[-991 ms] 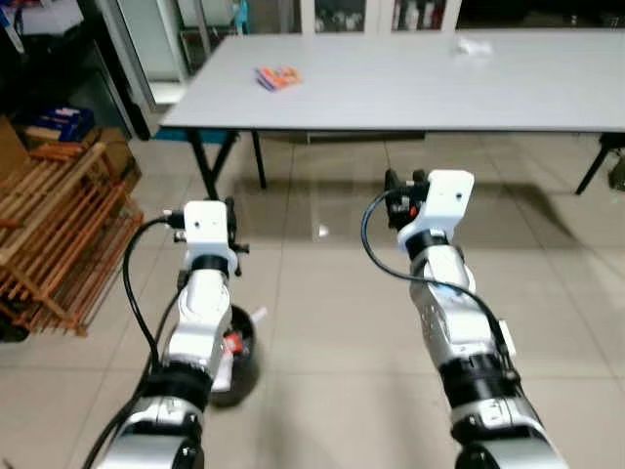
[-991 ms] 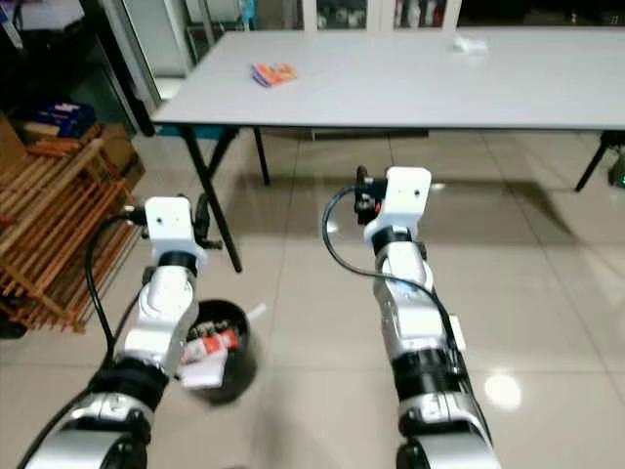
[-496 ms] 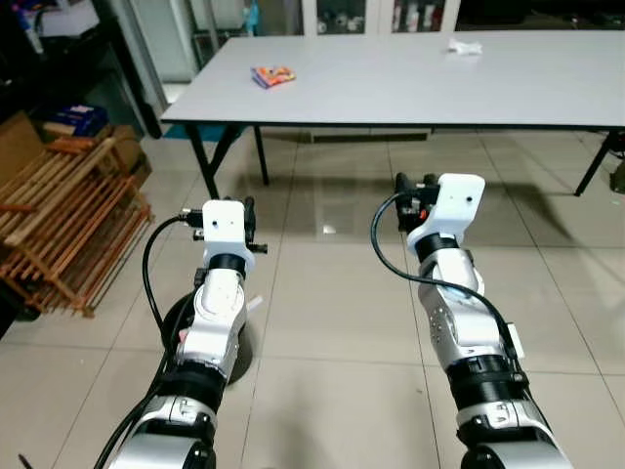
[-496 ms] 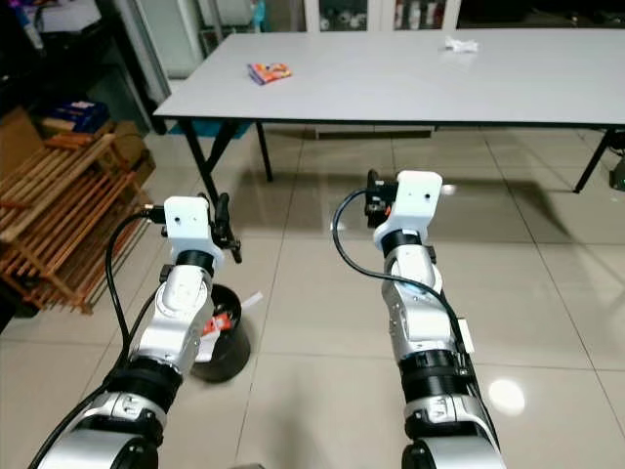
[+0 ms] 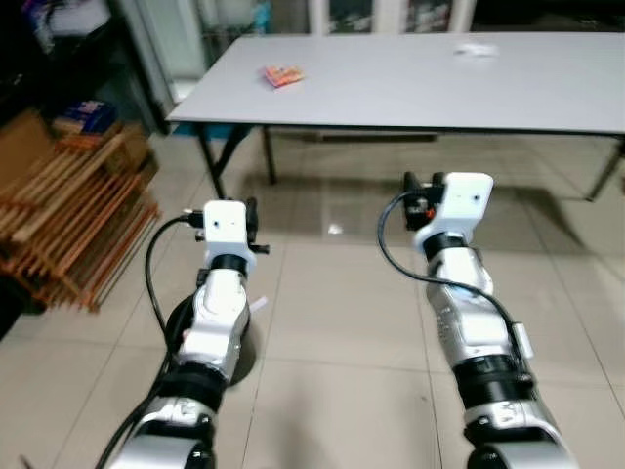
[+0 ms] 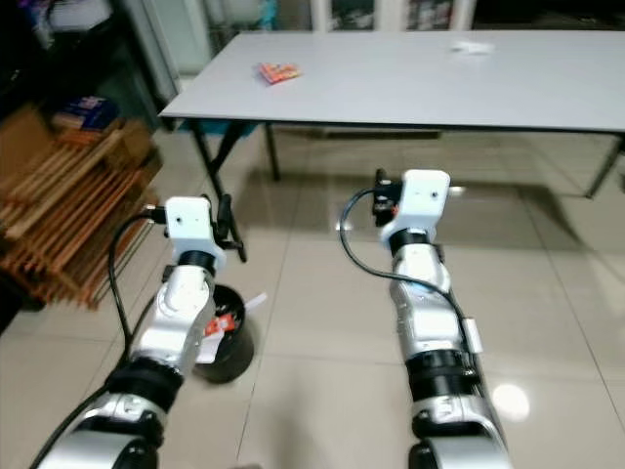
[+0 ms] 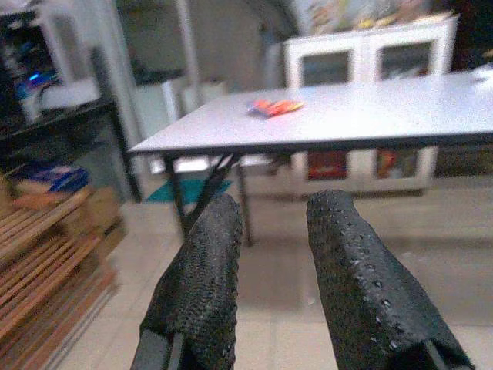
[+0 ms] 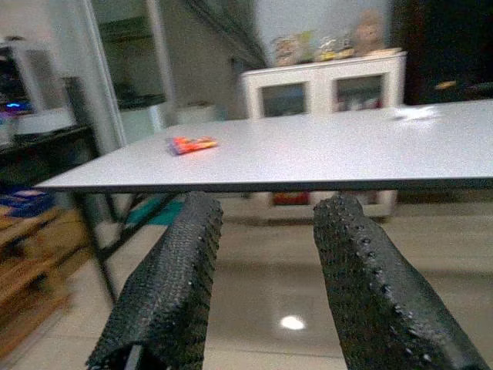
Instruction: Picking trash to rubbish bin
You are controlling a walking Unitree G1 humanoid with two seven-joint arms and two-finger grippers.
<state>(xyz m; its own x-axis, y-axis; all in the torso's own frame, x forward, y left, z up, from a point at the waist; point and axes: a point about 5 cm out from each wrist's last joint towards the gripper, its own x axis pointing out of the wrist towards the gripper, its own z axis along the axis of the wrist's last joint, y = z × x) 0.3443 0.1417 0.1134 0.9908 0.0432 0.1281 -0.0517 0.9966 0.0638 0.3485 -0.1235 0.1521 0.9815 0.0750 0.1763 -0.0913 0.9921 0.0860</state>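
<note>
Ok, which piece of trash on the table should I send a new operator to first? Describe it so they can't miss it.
Start from the long grey table ahead of the robot. Near its left end, close to the corner above the black folding legs, lies a small flat wrapper. It is bright orange and red, unlike the white crumpled scrap far along the back edge to the right.

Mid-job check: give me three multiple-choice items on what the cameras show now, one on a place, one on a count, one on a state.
1. Where is the small black rubbish bin?
A. on the grey table
B. on the tiled floor by the left arm
C. on the wooden rack

2. How many trash pieces lie on the long grey table?
A. two
B. none
C. five

3. The left gripper is:
A. open, empty
B. shut on a wrapper
C. gripping the bin

Key: 1 B, it stands on tiles. 2 A, orange wrapper and white crumpled paper. 3 A, gap between fingers.
</note>
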